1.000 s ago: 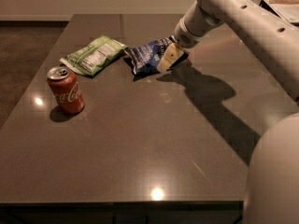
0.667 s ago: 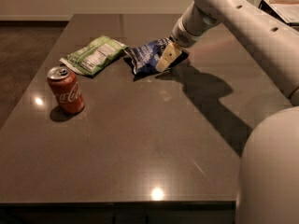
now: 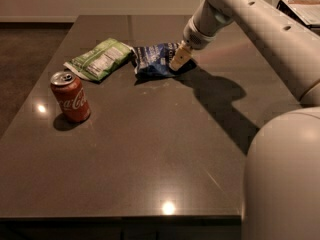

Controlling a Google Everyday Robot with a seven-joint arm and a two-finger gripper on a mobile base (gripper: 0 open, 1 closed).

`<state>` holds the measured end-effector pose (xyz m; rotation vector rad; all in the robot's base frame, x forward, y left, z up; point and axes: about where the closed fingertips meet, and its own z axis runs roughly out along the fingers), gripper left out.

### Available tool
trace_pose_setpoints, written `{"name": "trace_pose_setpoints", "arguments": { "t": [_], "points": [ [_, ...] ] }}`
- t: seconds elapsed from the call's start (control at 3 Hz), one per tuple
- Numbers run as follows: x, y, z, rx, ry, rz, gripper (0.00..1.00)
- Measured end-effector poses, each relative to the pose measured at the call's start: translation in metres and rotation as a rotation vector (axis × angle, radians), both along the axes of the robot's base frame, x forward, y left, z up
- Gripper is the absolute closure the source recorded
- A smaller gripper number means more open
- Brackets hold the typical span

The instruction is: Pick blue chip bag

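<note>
the tool [image 3: 179, 60] has barely moved, still at the 3 o'clock edge of the blue bag [image 3: 152, 60] lying toward the worktop's [image 3: 150, 159] 12 o'clock; i cannot tell if it is clamped, so the pick looks unfinished.

Tabletop [image 3: 150, 149] was dark grey-brown, smooth & semi-glossy w/ faint speckle, like polished stone or laminate, throwing back bright light spots; red soda can [image 3: 71, 96] was painted metal w/ bare shiny aluminium top. Blue chip bag [image 3: 152, 59] was crinkled glossy plastic/foil film w/ pale glints on its creases, and light-green snack bag [image 3: 100, 59] beside it looked like the same thin film, a bit smoother, w/ flatter white label. Gripper [image 3: 179, 60], at blue chip bag's right edge, looked tan & matt, while the arm [image 3: 260, 29] above it was smooth off-white moulded plastic w/ satin sheen.
</note>
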<state>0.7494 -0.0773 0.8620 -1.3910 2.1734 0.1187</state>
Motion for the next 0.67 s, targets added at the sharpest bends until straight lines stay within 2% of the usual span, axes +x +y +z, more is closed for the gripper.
{"name": "trace_pose_setpoints", "arguments": {
  "t": [0.33, 0.67],
  "points": [
    [-0.005, 0.002, 0.001, 0.001, 0.020, 0.017, 0.64],
    [-0.025, 0.009, 0.026, 0.035, 0.025, 0.070, 0.95]
  ]
}}
